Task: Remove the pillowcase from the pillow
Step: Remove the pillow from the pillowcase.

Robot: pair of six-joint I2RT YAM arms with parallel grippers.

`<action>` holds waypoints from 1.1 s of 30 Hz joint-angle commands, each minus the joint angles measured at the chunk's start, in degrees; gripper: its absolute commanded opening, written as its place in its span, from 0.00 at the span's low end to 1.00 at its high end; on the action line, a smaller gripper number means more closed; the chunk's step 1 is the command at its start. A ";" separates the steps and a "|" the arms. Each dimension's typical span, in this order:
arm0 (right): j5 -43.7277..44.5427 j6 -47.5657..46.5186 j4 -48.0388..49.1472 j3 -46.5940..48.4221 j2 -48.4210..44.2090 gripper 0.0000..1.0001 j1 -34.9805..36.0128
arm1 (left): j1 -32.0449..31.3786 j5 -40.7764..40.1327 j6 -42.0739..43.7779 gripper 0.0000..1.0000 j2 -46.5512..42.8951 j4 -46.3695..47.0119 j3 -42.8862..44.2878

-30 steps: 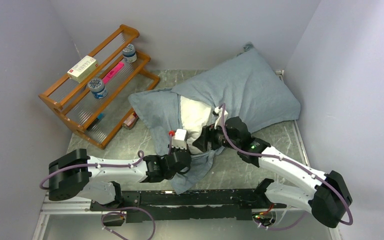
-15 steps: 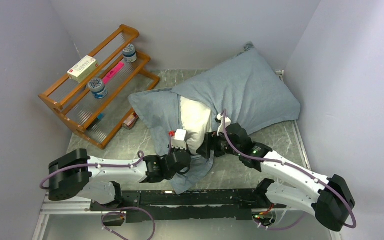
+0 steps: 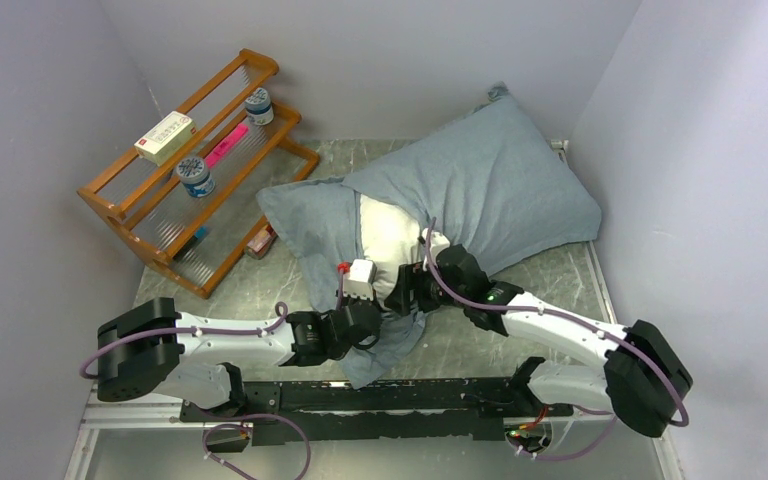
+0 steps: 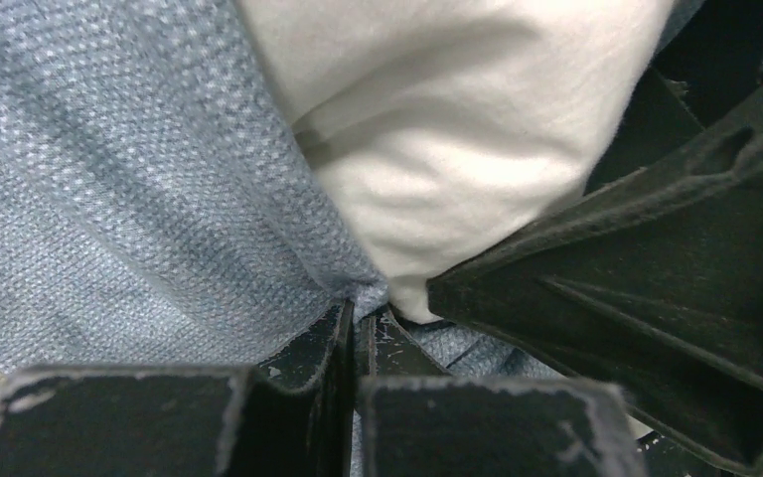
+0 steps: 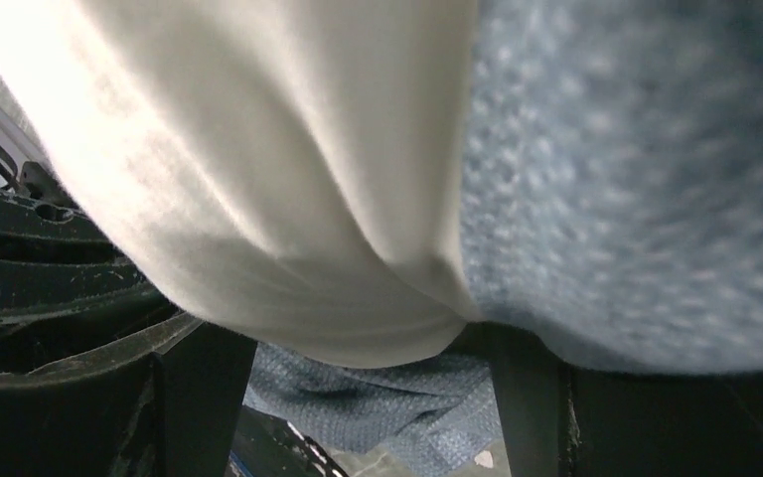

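Pinching pillowcase [image 3: 500,190], left end effector [image 4: 358,316] clamped, right end effector [image 5: 363,388] spread around pillow [image 3: 385,235].

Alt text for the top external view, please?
White pillow pokes from the open end of a blue-grey pillowcase. The left gripper pinches the loose cloth; the open right gripper is at the pillow's bare end. A wooden rack sits left.

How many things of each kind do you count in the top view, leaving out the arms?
Pillow: 1
Pillowcase: 1
Wooden rack: 1
Round jars: 2
White box: 1
Pink flat item: 1
Small items low by the rack, too small to name: 2
Total: 9
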 commanded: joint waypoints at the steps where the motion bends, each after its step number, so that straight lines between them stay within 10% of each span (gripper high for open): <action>1: -1.87 0.38 6.27 -0.30 3.45 0.80 0.09 | -0.24 3.06 0.70 0.05 -0.72 1.26 -0.70; 16: -11.49 2.95 21.90 6.27 10.06 0.00 0.09 | -0.34 6.59 3.75 0.05 -2.81 5.05 -1.86; 33: -4.44 -1.03 26.19 20.65 14.33 0.00 -1.56 | -2.87 6.58 6.86 0.05 -7.93 6.20 -4.27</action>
